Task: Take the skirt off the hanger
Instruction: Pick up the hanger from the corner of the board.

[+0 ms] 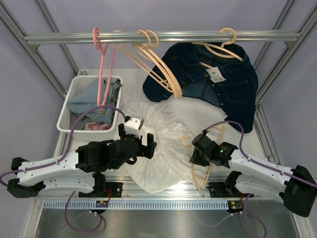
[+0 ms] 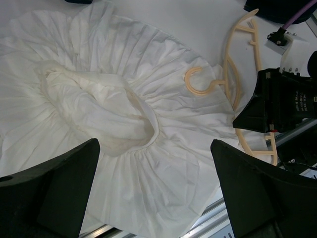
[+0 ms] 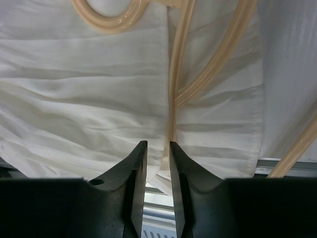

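Note:
The white pleated skirt (image 1: 158, 148) lies spread on the table, its waistband (image 2: 124, 134) open and facing up. A beige hanger (image 1: 200, 171) lies at the skirt's right edge, its hook (image 2: 198, 87) resting on the cloth. My left gripper (image 1: 142, 144) hovers over the skirt's left half. In the left wrist view this gripper (image 2: 154, 148) is open wide and empty, just below the waistband. My right gripper (image 1: 197, 151) is at the hanger. In the right wrist view this gripper (image 3: 158, 145) has its jaws part open at the hanger's bar (image 3: 172, 99) and the skirt's hem.
A white basket (image 1: 67, 106) of clothes stands at the back left. A metal rail (image 1: 198, 36) crosses the back with a pink hanger (image 1: 103, 64), spare beige hangers (image 1: 158, 67) and a dark denim jacket (image 1: 228, 87). The table's front edge lies just below the skirt.

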Robot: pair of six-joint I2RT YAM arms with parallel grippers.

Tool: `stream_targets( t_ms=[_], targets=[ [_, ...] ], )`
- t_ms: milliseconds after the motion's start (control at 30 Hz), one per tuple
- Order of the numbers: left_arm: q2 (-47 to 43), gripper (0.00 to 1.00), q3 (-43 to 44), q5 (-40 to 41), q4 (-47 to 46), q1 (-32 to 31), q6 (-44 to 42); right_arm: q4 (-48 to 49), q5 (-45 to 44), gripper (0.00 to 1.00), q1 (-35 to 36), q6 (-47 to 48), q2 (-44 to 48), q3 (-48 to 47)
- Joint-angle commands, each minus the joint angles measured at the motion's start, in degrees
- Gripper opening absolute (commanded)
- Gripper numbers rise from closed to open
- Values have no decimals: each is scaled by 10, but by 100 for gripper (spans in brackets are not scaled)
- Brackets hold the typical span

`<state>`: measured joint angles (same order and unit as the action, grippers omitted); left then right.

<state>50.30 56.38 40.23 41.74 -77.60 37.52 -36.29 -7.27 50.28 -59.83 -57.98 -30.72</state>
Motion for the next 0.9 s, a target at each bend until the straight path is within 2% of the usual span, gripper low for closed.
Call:
stream_targets(
  t_ms=[0, 100, 333, 567, 867],
  targets=[
    [-4, 99, -7, -9, -39, 2, 2, -26, -33, 31, -4, -38, 31, -9],
    [1, 99, -12, -13, -48, 1, -1, -63, -50, 31, 1, -50, 32, -21],
    [5, 99, -14, -21, -53, 1, -6, -83, -60, 31, 3, -58, 26, -24],
    [-7, 99, -19, -19, -61, 1, -13, -48, -44, 31, 11, -41, -23, -37],
    [-14, 99, -30, -16, -56, 1, -13, -26, -42, 30, 27, -49, -21, -28]
  ],
)
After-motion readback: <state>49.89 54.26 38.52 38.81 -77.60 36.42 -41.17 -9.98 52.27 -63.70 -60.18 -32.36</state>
